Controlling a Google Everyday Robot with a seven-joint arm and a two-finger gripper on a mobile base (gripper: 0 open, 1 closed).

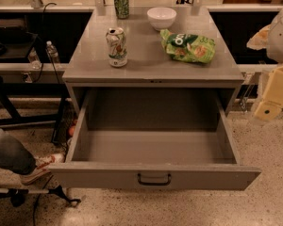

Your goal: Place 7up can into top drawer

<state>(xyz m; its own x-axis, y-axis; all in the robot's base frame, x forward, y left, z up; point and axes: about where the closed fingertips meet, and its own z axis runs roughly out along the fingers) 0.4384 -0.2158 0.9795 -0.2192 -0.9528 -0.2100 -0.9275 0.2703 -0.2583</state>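
Note:
The 7up can [117, 47] stands upright on the grey cabinet top [146, 60], left of centre, whitish-silver with green and red markings. The top drawer [153, 175] below is pulled fully open and its inside is empty; a dark bar handle sits at the middle of its front panel. My gripper [273, 98] is at the right edge of the view, a cream-coloured part beside the cabinet's right corner, well away from the can and holding nothing that shows.
A darker green can [121, 3] stands at the back of the top. A white bowl [161, 18] and a green chip bag [188, 47] lie to the right. A person's leg and shoe [35, 168] are on the floor at left.

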